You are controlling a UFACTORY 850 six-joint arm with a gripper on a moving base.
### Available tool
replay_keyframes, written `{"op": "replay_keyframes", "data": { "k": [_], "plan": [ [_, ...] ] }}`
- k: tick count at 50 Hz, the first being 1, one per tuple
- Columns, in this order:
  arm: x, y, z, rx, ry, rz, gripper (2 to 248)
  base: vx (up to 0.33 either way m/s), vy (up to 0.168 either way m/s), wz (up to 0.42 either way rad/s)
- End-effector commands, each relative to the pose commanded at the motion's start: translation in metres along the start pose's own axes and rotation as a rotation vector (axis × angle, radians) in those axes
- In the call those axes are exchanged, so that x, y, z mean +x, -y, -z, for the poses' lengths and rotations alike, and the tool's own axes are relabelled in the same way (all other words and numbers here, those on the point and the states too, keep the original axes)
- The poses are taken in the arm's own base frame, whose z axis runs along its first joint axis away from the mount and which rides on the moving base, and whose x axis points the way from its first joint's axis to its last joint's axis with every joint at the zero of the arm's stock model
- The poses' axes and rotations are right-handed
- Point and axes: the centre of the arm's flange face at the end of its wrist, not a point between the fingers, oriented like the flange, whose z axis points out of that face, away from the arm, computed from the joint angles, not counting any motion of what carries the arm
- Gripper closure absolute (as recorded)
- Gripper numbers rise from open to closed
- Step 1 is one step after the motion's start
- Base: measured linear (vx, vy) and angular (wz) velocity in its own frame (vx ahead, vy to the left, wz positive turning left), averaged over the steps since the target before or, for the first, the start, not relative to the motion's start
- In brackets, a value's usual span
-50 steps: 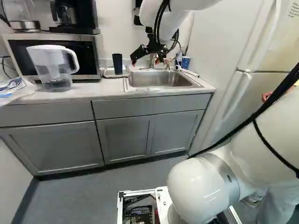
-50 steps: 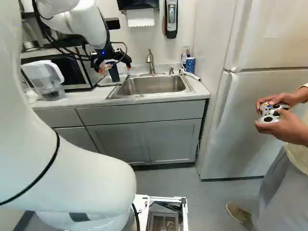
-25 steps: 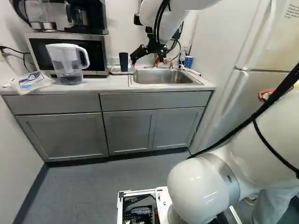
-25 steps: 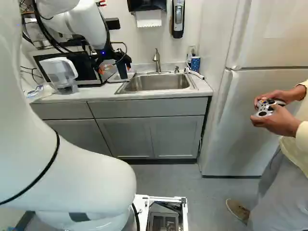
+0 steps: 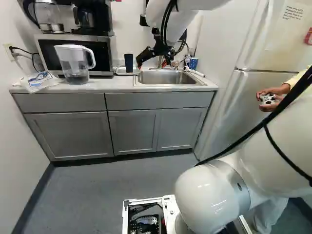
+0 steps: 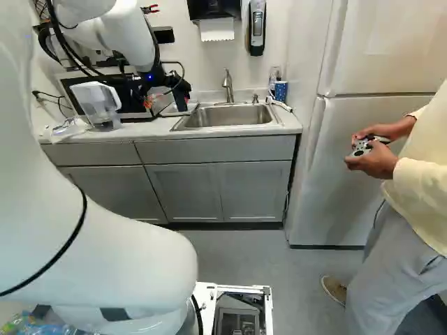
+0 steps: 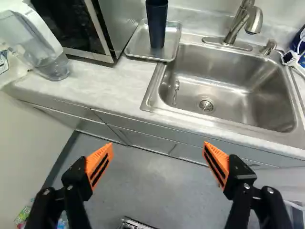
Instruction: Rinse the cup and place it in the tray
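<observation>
The white arm reaches forward, its black gripper spread wide, gray floor between its fingers; the pale counter's front edge lies ahead. The tall, dark cup stands upright on a silver metal tray, beside the steel sink.

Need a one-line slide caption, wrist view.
Open claw, nothing gripped; ahead, a dark cup stands in a metal tray on the counter beside the sink.
</observation>
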Motion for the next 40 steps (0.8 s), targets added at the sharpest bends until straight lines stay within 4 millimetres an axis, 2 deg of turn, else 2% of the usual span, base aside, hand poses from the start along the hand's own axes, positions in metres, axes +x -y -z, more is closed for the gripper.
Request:
{"op": "replay_keyframes", "data": {
  "k": [10,40],
  "plan": [
    [0.0,0.0,0.0,0.0,0.0,0.0,3,-0.092,-0.014,0.011],
    [-0.0081,-0.0028,-0.0076,-0.01,-0.013,-0.008,3,0.002,0.0,0.0]
  ]
}}
